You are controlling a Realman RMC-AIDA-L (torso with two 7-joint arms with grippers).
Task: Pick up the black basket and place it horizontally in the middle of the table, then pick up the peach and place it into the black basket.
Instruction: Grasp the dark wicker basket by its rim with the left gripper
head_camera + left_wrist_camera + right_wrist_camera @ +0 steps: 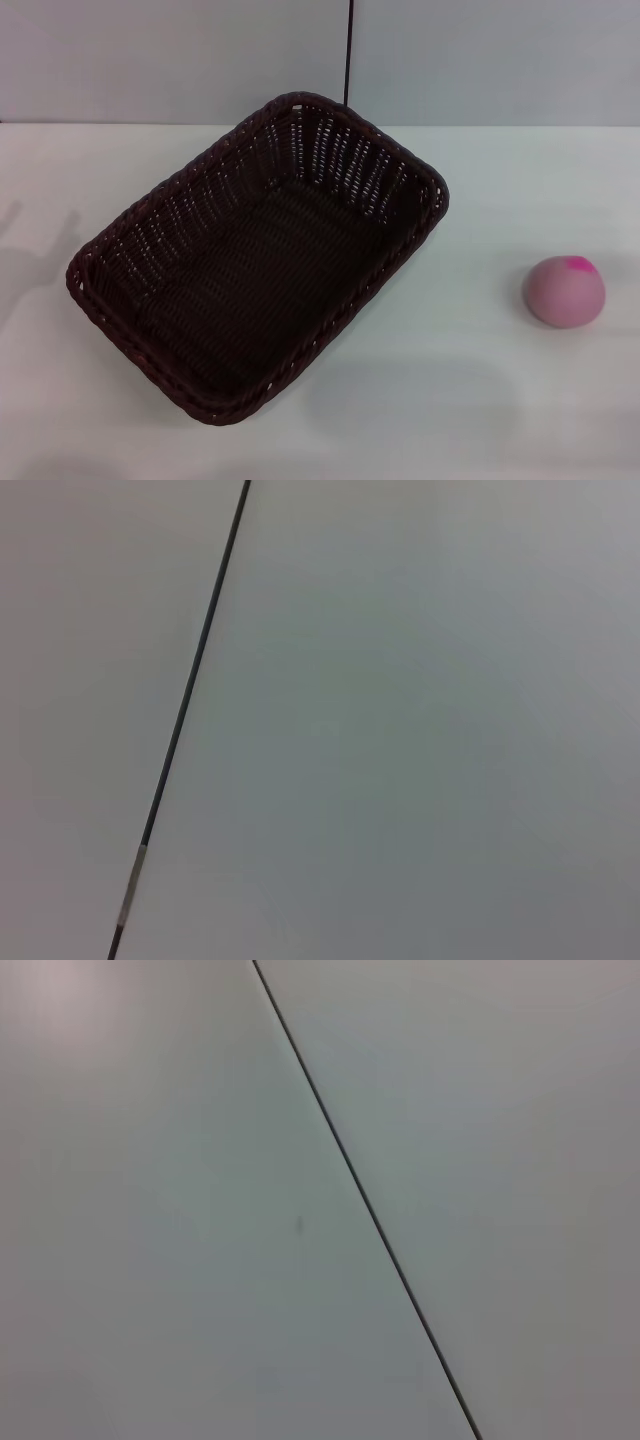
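Observation:
The black basket [255, 265] sits on the white table [470, 400], left of centre, turned diagonally with one corner toward the far wall. It is empty. The peach [565, 290], dusty pink with a magenta blotch on top, rests on the table to the right of the basket, well apart from it. Neither gripper shows in the head view. Both wrist views show only a plain grey wall with a thin dark seam [190, 695] [360, 1195].
A grey wall with a dark vertical seam [349, 50] stands behind the table's far edge. Bare tabletop lies between the basket and the peach and along the front edge.

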